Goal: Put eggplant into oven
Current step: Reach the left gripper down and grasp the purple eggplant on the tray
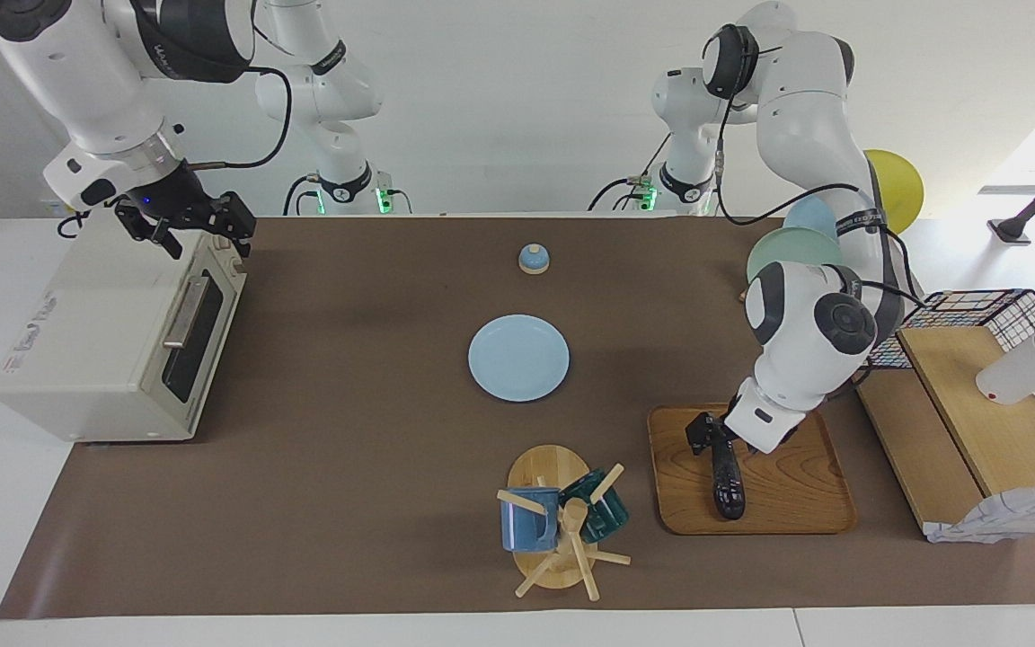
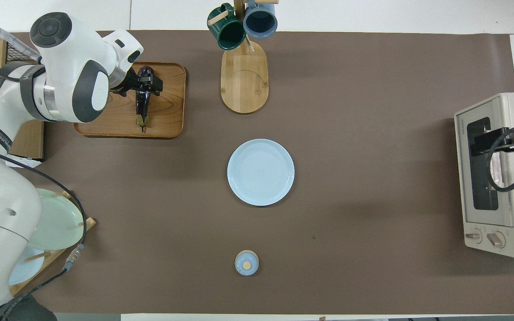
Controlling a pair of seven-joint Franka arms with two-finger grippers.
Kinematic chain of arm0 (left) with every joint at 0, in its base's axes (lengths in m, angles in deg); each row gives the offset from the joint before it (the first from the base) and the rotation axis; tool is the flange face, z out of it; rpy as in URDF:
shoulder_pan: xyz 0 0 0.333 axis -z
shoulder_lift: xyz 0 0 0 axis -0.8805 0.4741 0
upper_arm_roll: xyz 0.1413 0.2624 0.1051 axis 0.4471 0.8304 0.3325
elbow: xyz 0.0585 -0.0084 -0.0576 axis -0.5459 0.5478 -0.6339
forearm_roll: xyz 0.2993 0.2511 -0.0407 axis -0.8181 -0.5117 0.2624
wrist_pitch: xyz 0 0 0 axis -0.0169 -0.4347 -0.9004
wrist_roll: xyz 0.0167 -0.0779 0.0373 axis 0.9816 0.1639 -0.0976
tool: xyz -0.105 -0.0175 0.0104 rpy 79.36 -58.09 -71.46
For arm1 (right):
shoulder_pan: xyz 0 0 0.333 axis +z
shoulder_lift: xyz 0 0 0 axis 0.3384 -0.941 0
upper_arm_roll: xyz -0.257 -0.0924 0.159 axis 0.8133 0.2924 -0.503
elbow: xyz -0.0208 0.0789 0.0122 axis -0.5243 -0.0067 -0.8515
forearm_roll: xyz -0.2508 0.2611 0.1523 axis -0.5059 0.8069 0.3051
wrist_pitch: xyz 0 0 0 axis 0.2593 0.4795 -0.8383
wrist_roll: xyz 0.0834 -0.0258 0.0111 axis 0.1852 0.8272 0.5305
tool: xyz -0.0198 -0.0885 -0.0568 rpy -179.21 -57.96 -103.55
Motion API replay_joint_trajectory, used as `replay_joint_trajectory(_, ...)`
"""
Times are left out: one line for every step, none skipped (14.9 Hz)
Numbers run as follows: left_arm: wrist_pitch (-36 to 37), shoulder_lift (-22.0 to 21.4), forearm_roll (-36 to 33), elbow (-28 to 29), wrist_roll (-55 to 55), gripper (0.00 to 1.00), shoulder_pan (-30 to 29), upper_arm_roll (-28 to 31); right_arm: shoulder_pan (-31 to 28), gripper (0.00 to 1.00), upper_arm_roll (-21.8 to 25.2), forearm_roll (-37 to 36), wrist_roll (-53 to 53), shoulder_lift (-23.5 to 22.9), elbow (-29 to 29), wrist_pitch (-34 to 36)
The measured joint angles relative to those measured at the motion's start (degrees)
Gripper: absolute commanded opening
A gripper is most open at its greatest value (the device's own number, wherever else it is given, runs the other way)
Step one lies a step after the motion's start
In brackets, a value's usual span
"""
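The dark purple eggplant (image 1: 729, 490) (image 2: 143, 107) lies on a wooden tray (image 1: 805, 503) (image 2: 167, 111) toward the left arm's end of the table, its green stem pointing toward the robots. My left gripper (image 1: 713, 442) (image 2: 146, 85) is low over the eggplant, open, with a finger on each side; whether it touches I cannot tell. The cream-white oven (image 1: 95, 341) (image 2: 507, 223) stands at the right arm's end with its glass door shut. My right gripper (image 1: 203, 229) (image 2: 502, 140) hangs open over the top front edge of the oven, by the door handle.
A light blue plate (image 1: 517, 357) lies mid-table, with a small bell (image 1: 534, 259) nearer to the robots. A wooden mug tree (image 1: 562, 517) with a blue and a green mug stands beside the tray. A plate rack, wooden boards and a wire basket (image 1: 1021, 314) crowd the left arm's end.
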Motion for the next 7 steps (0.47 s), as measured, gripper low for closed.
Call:
replay_joint_trajectory(-0.19, 0.03, -0.04, 0.26, -0.70, 1.00, 0.00, 0.10, 0.00, 1.00, 0.00, 0.00, 0.00, 0.00, 0.00, 0.00)
replay_joint_trajectory(-0.82, 0.05, -0.06, 0.81, -1.13, 1.00, 0.00, 0.12, 0.00, 1.00, 0.00, 0.00, 0.00, 0.00, 0.00, 0.00)
replay_joint_trajectory(-1.99, 0.07, -0.06, 1.73, -1.34, 1.00, 0.04, 0.11, 0.00, 1.00, 0.00, 0.00, 0.00, 0.00, 0.00, 0.00)
replay_joint_trajectory(-3.25, 0.08, -0.07, 2.88, -1.42, 1.00, 0.11, 0.10, 0.00, 1.00, 0.00, 0.00, 0.00, 0.00, 0.00, 0.00)
replay_joint_trajectory(-4.17, 0.09, -0.08, 3.93, -1.46, 1.00, 0.17, 0.07, 0.00, 1.00, 0.00, 0.00, 0.00, 0.00, 0.00, 0.00)
replay_joint_trajectory(-4.82, 0.09, -0.08, 4.69, -1.50, 1.00, 0.20, 0.03, 0.00, 1.00, 0.00, 0.00, 0.00, 0.00, 0.00, 0.00)
replay_joint_trajectory(-5.04, 0.09, -0.08, 5.04, -1.52, 0.99, 0.21, 0.01, 0.00, 1.00, 0.00, 0.00, 0.00, 0.00, 0.00, 0.00)
